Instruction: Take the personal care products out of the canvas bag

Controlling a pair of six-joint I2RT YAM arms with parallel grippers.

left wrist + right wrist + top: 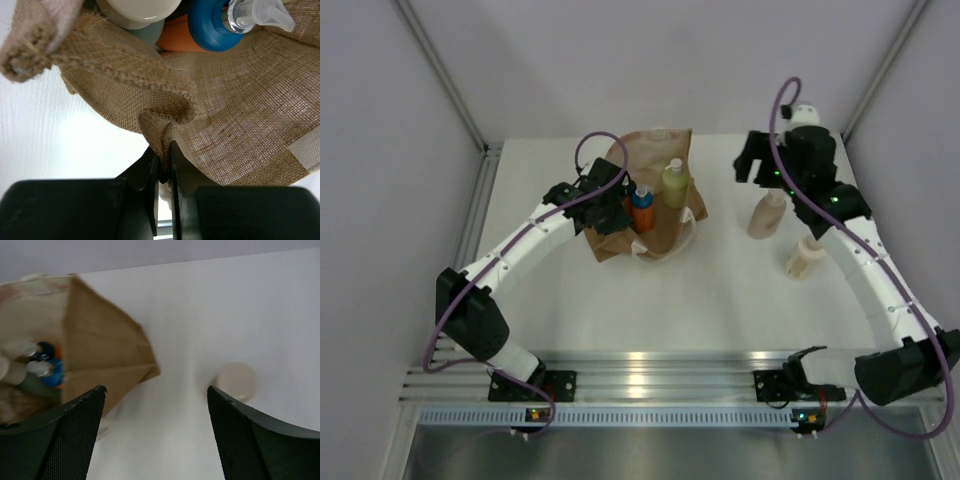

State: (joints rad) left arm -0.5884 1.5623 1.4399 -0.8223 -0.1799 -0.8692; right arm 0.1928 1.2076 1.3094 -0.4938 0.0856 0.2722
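The canvas bag (655, 215) lies at the back middle of the table, its mouth open. An orange bottle with a blue cap (641, 208) and a yellow-green bottle (673, 184) stand in it. My left gripper (612, 213) is shut on the bag's rim (165, 131); the left wrist view also shows a blue cap (207, 22) and an orange bottle (177, 40). My right gripper (752, 160) is open and empty above the table, right of the bag (100, 350). A tan bottle (767, 213) stands below it, its cap in the right wrist view (236, 381). A cream bottle (804, 257) stands nearer.
White walls close the table at the back and both sides. A metal rail (650, 375) runs along the near edge, with both arm bases bolted to it. A white rope handle (692, 228) loops out at the bag's right side.
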